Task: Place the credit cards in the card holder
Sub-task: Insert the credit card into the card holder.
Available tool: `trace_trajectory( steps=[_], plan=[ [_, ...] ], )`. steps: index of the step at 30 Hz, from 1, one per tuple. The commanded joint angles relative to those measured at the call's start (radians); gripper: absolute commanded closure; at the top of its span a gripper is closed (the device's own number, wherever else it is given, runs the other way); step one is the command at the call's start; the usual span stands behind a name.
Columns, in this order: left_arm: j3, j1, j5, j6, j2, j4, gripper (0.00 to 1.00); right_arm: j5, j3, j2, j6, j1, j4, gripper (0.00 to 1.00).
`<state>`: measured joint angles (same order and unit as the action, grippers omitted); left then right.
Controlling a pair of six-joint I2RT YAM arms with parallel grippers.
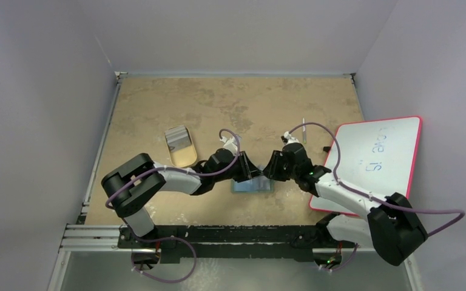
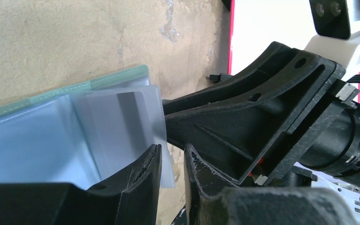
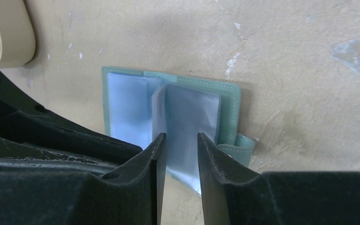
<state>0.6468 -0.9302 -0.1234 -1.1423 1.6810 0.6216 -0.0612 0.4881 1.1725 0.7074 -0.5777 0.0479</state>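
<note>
I log card holder [image 1: 252, 186] lying on table [image 1: 230, 103] near front centre, tray [image 1: 180, 145] behind and left of it, whiteboard [image 1: 373, 154] well right.

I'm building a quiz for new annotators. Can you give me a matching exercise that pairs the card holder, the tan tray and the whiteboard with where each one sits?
Things:
1. card holder
2. tan tray
3. whiteboard

Places:
A. far right side
B. lying open near the front, in the middle
C. left of centre

Pairs: 1-B, 2-C, 3-A
</note>
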Motion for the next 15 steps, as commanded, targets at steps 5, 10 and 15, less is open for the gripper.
trace_trajectory(
  steps=[5, 10, 15],
  plan=[
    [0.072, -0.009, 0.055, 0.041, 0.014, -0.036, 0.76, 0.156, 0.049, -0.126, 0.053, -0.005, -0.125, 0.66],
    [0.080, -0.009, 0.134, 0.076, -0.035, -0.145, 0.76, 0.124, 0.072, -0.179, 0.051, -0.005, -0.142, 0.65],
    [0.142, -0.006, 0.286, 0.171, -0.127, -0.426, 0.71, 0.050, 0.078, -0.160, 0.028, -0.007, -0.068, 0.65]
  ],
)
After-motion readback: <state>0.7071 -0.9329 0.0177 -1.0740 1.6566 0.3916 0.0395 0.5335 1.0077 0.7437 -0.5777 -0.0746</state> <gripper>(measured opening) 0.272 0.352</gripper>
